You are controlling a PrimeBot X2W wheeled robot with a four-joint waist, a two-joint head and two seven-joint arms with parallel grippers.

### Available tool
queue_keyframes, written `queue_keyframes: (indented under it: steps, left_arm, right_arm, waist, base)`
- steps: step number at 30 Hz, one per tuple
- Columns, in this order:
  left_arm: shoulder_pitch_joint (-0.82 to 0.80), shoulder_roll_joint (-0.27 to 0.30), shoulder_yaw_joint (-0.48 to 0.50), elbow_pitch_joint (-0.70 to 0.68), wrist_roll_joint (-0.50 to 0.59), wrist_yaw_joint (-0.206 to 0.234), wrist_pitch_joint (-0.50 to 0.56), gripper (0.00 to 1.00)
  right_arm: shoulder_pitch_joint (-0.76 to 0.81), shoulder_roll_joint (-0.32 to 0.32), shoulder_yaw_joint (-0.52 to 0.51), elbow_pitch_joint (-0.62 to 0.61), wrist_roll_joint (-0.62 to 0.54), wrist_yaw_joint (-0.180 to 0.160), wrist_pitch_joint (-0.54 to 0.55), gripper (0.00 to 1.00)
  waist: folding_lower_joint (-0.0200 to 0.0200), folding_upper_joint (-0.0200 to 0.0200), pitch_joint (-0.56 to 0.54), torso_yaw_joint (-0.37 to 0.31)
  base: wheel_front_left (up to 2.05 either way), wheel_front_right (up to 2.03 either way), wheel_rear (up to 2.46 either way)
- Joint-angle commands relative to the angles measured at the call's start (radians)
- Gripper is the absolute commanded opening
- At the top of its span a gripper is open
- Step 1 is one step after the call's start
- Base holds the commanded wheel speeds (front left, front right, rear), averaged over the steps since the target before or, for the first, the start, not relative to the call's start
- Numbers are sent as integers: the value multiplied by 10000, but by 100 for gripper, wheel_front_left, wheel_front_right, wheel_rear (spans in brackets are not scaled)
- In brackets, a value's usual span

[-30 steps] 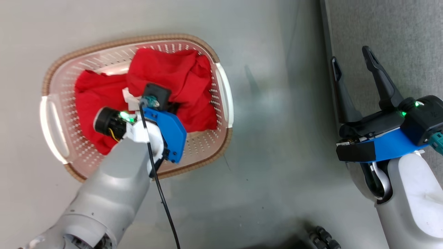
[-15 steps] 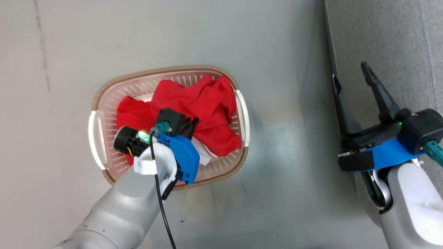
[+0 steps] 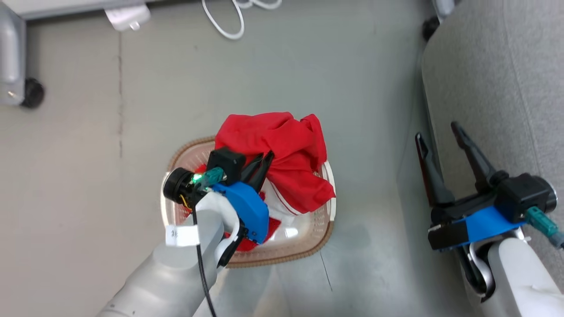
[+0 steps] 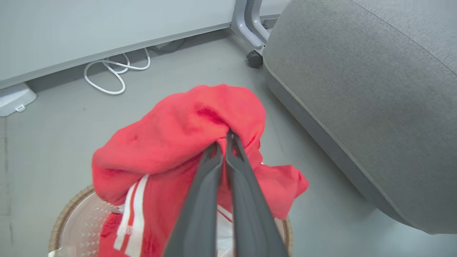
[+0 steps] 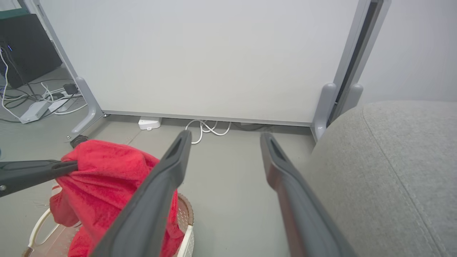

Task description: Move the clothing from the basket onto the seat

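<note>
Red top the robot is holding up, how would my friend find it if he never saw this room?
Find the big grey seat, then the white, brown-rimmed basket on the floor beside it. The red garment hangs bunched above that basket, pinched in the shut left gripper. The other red cloth lies low inside the basket; this one is lifted.

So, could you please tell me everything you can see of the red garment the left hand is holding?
The red garment is soft, fleecy-looking fabric, bright red with white stripes and white trim. It is crumpled, hanging from a fold pinched between the shut fingers of the left hand. Most of it is raised above the basket, its lower end reaching inside. It hangs clear of the grey seat.
</note>
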Motion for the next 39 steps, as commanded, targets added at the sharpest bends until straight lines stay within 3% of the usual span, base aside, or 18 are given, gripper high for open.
queue_keyframes:
  steps: [1, 8, 19, 39]
  left_arm:
    - [182, 44, 233, -268, 231, 79, -46, 0]
    - [1138, 162, 1748, -2027, 1728, 272, -49, 0]
    - [1803, -22, 3021, -3782, 3119, 177, -48, 0]
    - [1902, -70, 3323, -4634, 3661, 29, -49, 0]
  right_arm:
    - [159, 30, 15, 63, -8, 3, -35, 100]
    - [747, 180, 16, 290, -26, 4, -35, 100]
    - [1630, 421, -101, 494, -161, 4, -35, 100]
    - [2504, 722, -269, 536, -336, 4, -35, 100]
  waist:
    - [1, 0, -489, 170]
    - [1, 0, -1606, 215]
    - [1, 0, -3052, 313]
    - [1, 0, -4307, 432]
  base:
    - [0, 0, 0]
    - [0, 0, 0]
    - [0, 0, 0]
    - [0, 0, 0]
